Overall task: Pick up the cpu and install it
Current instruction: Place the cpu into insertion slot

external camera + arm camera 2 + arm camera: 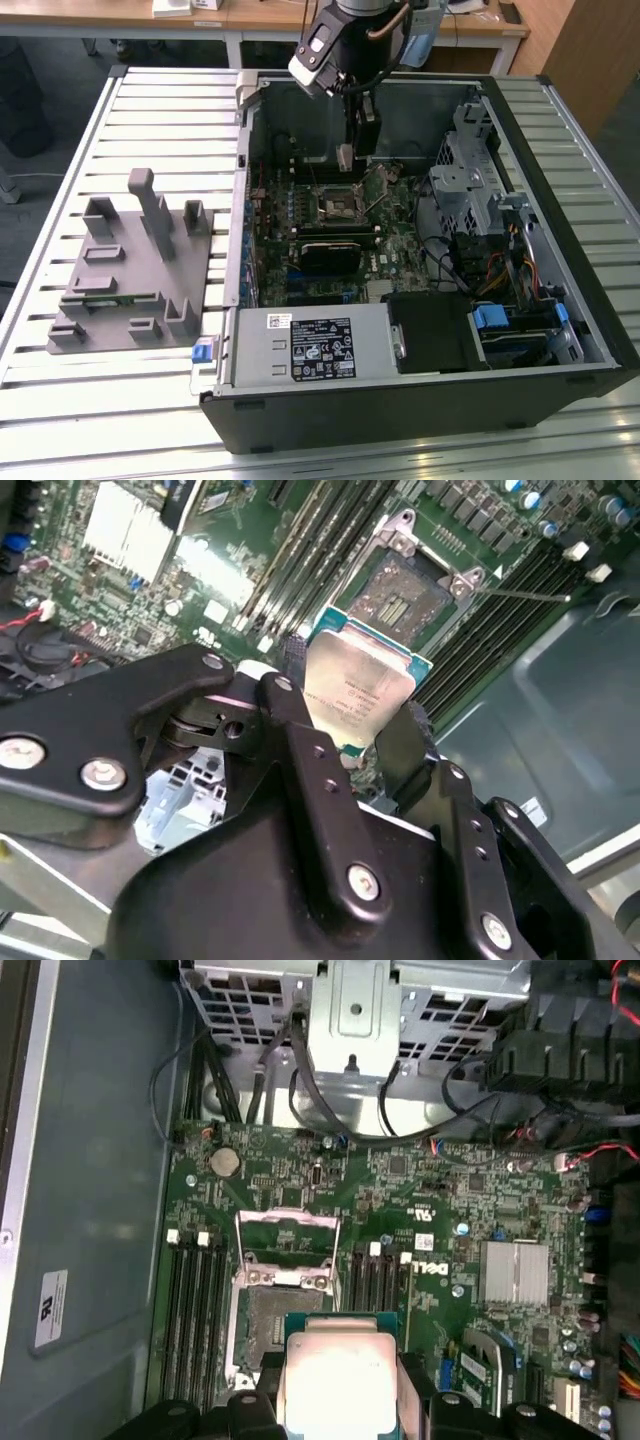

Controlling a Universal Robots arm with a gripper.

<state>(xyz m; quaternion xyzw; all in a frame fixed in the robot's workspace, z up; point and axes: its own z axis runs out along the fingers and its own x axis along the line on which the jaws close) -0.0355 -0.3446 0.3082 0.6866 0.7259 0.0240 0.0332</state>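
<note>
Gripper (355,695) fingers (305,750) pinch the cpu (362,680) by its edges, held over the open CPU socket (405,595). Socket's load plate (290,1278) flipped up, w/ RAM slots (190,1310) both sides of socket. Grey fixture (120,290) well apart from socket, outside PC case (400,420).

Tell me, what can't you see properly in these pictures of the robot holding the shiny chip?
- The cpu's underside: it faces away from the camera in both wrist views.
- The cpu's side edges: the fingers cover them in the second wrist view.
- The socket's near part: the cpu sits in front of it in the first wrist view.
- The gap between cpu and socket: too small to judge in the exterior view.
</note>
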